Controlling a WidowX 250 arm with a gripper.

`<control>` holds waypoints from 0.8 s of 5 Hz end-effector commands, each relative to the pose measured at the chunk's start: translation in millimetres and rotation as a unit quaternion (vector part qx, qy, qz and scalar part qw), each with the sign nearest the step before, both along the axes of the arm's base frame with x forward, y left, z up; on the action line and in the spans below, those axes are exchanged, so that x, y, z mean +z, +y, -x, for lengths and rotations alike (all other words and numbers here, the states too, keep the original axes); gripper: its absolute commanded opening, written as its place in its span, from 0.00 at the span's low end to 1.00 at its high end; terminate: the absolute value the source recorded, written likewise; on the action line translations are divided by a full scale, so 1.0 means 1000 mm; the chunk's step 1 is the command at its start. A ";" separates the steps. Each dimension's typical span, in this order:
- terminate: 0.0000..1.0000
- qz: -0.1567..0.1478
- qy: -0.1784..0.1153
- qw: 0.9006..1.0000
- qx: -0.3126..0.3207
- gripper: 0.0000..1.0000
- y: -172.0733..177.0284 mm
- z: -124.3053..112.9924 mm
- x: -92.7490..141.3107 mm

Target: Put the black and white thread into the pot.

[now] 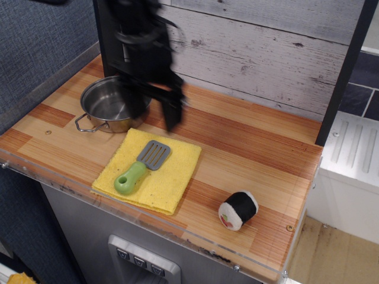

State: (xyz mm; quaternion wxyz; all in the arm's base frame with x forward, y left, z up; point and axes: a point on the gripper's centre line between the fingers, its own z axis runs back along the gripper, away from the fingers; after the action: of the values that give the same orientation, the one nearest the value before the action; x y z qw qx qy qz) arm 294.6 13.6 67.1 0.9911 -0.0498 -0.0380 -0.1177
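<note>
End effector [155, 105]: pretty motion-blurred, sitting upper left of the frame just right of the pot. Two dark fingers hang down with a gap between them, so it looks spread apart and holding nothing.
Black and white thread [238, 210]: lower right of centre, lying on its side on the tabletop [249, 148] near the front edge, with its coloured centre facing the camera. Well apart from everything else.
Pot [112, 105]: upper left, shiny steel, one wire handle poking toward the lower left. Partly behind the blurred fingers.
Yellow cloth [151, 171]: centre left, just below the pot.
Spatula [141, 166]: green handle, grey slotted blade, lying diagonally on the cloth.
</note>
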 end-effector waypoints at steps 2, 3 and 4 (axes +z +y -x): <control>0.00 -0.029 -0.023 0.990 -0.137 1.00 -0.083 0.070 0.007; 0.00 -0.037 -0.014 0.989 -0.139 1.00 -0.090 0.071 -0.010; 0.00 -0.041 -0.015 0.990 -0.134 1.00 -0.095 0.061 -0.024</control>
State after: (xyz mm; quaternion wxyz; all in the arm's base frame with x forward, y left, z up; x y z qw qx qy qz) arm 232.9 -82.3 33.8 0.9685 -0.0084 -0.0232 -0.2479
